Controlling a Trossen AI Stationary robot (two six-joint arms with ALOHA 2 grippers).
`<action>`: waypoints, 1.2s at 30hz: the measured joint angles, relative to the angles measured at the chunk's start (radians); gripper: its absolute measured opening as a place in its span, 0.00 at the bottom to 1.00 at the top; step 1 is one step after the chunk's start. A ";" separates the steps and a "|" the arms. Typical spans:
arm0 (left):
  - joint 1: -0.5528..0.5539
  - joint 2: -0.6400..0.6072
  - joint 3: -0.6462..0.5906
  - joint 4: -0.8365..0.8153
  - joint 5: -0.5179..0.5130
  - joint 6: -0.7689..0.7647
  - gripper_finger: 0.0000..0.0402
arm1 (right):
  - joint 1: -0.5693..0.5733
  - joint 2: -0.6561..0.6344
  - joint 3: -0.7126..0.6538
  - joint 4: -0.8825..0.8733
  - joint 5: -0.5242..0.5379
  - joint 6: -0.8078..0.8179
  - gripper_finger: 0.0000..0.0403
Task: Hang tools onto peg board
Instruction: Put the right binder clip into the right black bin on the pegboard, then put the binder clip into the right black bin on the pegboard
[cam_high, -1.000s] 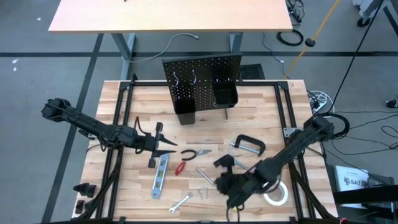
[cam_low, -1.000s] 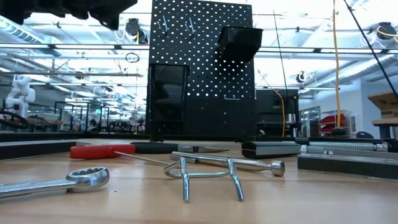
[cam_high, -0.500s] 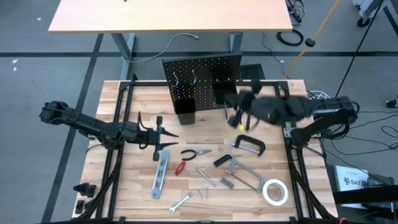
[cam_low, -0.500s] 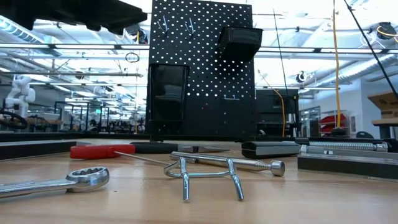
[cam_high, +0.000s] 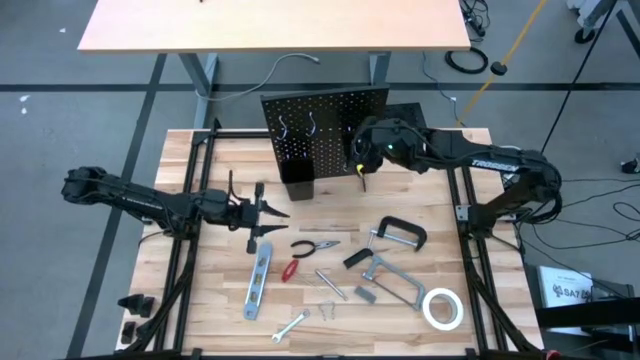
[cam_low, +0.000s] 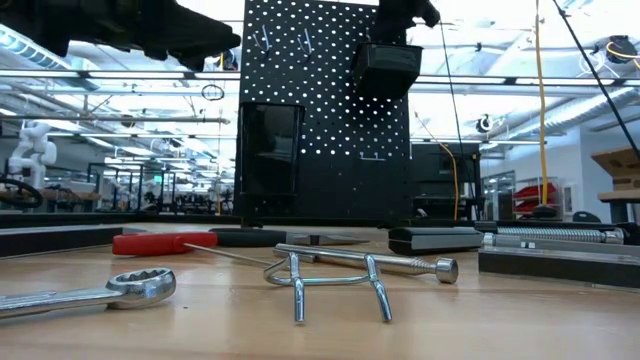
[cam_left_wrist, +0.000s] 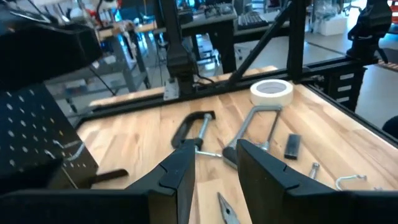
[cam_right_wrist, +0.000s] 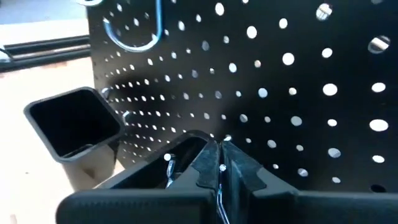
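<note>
The black peg board stands upright at the table's far edge, with silver hooks and two black bins. My right gripper is shut right in front of the board, by the right-hand bin, with a thin silvery tool between its fingers. My left gripper hovers open above the table's left part, beyond the far end of the level. Lying flat on the table are pliers, a red screwdriver, a C-clamp, a hacksaw, a tape roll and a wrench. My right gripper pinches the thin silvery tool between its two shut fingers. Only a sliver of it shows in the gap, with a shiny tip toward the board. A small yellow bit shows below the gripper. The tool is lifted clear of the table.
A wire hook piece and a steel pin lie near the table's near edge, with a small black block. The black frame rails run along both sides of the table. A second tan table stands beyond the board.
My right gripper, still shut, has swung from low over the table's near right part, by the tape roll and hacksaw, up and toward the far edge to the peg board's right bin. My left gripper has shifted a little toward the far edge.
</note>
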 joint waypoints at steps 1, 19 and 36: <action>0.000 0.000 0.000 -0.012 0.000 -0.009 0.30 | -0.004 0.003 0.000 0.000 0.000 0.000 0.00; -0.022 0.000 0.000 -0.049 0.005 -0.077 0.30 | -0.003 -0.017 0.000 -0.007 0.010 0.004 0.28; -0.022 0.000 0.000 -0.048 -0.044 -0.074 0.30 | 0.409 -0.007 -0.197 0.174 -0.220 0.121 0.35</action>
